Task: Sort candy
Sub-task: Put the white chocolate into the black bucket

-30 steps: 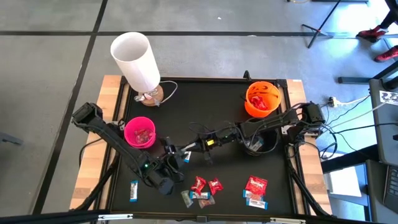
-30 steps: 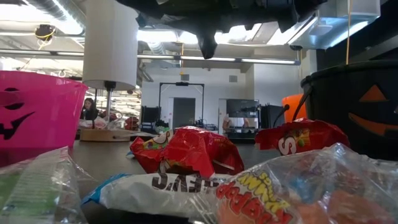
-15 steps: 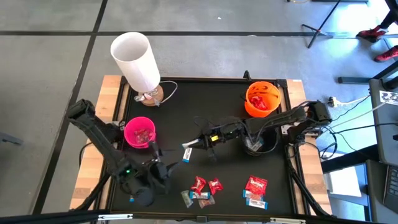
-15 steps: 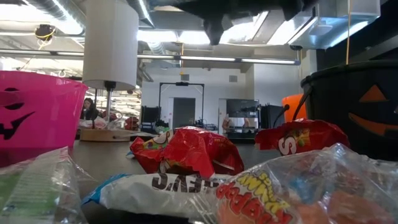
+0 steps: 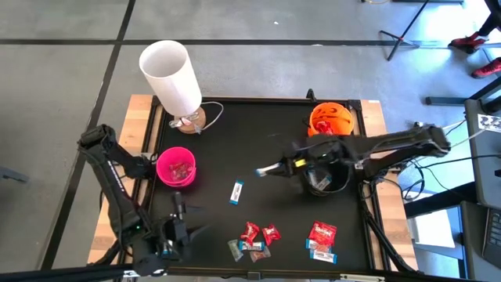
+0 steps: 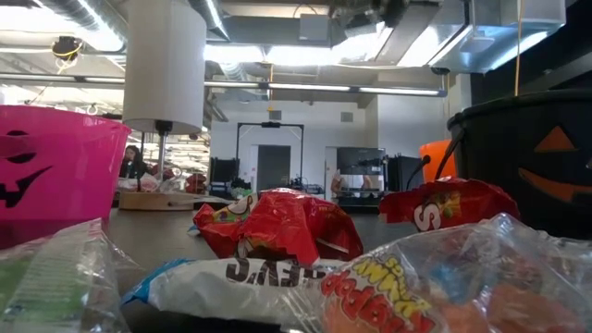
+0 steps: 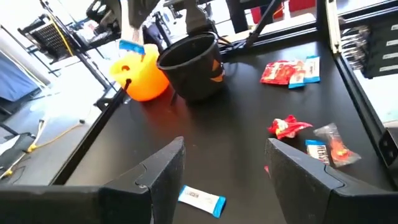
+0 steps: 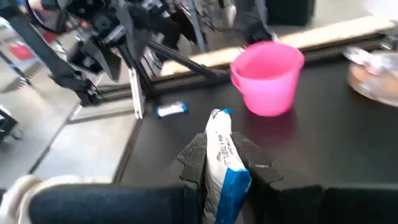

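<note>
- High view: left end effector (image 5: 178, 213) pulled to the front-left part of the black tabletop (image 5: 258, 133), fingers spread, holding nothing. Right end effector (image 5: 262, 170) hangs mid-table beside the black bowl (image 5: 325, 174), holding a blue-and-white candy (image 5: 261, 170).
- Another blue-white candy (image 5: 236, 192) lies alone mid-table. Red and silvery candy cluster (image 5: 252, 239) near front edge; second pile (image 5: 322, 239) to its right. Blue candy (image 5: 167, 249) near the left end effector, partly hidden.
- Pink bowl (image 5: 175, 167) left, orange bowl (image 5: 330, 123) back right, white lamp (image 5: 172, 77) back left.
- Low view: red wrappers (image 6: 277, 225) and clear wrappers (image 6: 444, 277) fill the foreground, pink bowl (image 6: 55, 171) left, black bowl (image 6: 532, 162) right.
- Left wrist view: both fingers (image 7: 163, 171) wide apart, blue-white candy (image 7: 200, 200) on the tabletop between them.
- Right wrist view: fingers (image 8: 196, 155) pinch a blue-and-white candy (image 8: 224, 163) upright; pink bowl (image 8: 268, 78) beyond.
</note>
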Robot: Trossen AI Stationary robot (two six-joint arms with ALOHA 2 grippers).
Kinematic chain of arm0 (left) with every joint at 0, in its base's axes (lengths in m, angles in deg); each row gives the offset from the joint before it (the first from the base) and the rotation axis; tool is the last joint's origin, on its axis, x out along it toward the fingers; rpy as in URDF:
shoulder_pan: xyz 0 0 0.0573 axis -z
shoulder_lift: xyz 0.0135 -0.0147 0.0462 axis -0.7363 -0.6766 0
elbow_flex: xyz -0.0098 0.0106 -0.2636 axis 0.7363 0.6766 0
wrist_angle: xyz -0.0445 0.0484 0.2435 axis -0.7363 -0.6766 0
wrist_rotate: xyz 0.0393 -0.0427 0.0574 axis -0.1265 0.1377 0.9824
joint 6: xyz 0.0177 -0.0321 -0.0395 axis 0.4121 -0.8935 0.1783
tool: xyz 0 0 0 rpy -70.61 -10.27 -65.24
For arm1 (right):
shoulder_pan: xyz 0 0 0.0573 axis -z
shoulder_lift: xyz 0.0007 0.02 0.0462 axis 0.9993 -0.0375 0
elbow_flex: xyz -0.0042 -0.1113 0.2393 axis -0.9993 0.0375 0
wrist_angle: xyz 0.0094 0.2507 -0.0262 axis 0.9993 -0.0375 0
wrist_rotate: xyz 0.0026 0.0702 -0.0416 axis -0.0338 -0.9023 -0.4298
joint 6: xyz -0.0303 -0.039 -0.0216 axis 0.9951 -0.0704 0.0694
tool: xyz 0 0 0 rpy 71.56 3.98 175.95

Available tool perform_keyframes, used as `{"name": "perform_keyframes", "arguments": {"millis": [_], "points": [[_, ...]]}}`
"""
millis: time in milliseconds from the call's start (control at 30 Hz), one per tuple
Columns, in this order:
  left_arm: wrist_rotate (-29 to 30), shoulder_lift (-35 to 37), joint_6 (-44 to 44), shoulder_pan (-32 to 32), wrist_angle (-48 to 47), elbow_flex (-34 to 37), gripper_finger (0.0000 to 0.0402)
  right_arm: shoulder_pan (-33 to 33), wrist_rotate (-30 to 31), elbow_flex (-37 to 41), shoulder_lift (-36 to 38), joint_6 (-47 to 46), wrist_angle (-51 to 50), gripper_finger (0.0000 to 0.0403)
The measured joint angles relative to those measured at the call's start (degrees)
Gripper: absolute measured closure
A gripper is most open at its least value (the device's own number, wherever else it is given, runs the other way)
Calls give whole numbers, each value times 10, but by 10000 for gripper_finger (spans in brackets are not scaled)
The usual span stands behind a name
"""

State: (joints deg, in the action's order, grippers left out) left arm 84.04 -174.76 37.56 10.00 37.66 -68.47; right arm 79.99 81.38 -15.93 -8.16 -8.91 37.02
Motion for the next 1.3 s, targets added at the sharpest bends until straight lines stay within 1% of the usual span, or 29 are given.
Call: {"name": "perform_keyframes", "arguments": {"millis": [67, 167, 267, 333, 433, 567, 733, 833, 900, 1000, 1067, 1133, 1200, 1300], "points": [[0, 0, -14, 7, -11, 0, 188, 0, 12, 0, 34, -1, -68, 343], [-1, 0, -48, 12, -55, 0, 189, 0, 48, 0, 80, -18, -153, 343], [-2, 0, -110, 11, -119, 0, 189, 0, 57, 0, 116, -47, -235, 343], [-13, 0, -156, 8, -144, 0, 190, 0, 57, 0, 132, -63, -296, 343], [-39, 0, -176, 1, -143, 8, 197, 0, 57, 0, 147, -94, -389, 343], [-59, 0, -191, -11, -138, 22, 207, 0, 55, 0, 148, -136, -481, 343], [-102, 7, -202, -30, -128, 48, 214, 0, 46, 0, 148, -173, -563, 343], [-121, 18, -191, -41, -112, 69, 218, 0, 47, 0, 148, -183, -605, 343], [-123, 38, -173, -45, -89, 92, 218, 0, 55, 0, 148, -185, -623, 343], [-129, 91, -167, -53, -60, 137, 218, 0, 70, 0, 148, -196, -636, 343], [-132, 134, -150, -58, -16, 174, 218, 0, 71, 0, 148, -197, -637, 343], [-132, 179, -115, -63, 34, 211, 218, 0, 72, 0, 148, -190, -639, 343], [-133, 218, -93, -68, 75, 237, 218, 0, 63, 0, 148, -174, -639, 342], [-138, 258, -96, -75, 102, 251, 218, 0, 42, 0, 147, -167, -639, 342]]}}
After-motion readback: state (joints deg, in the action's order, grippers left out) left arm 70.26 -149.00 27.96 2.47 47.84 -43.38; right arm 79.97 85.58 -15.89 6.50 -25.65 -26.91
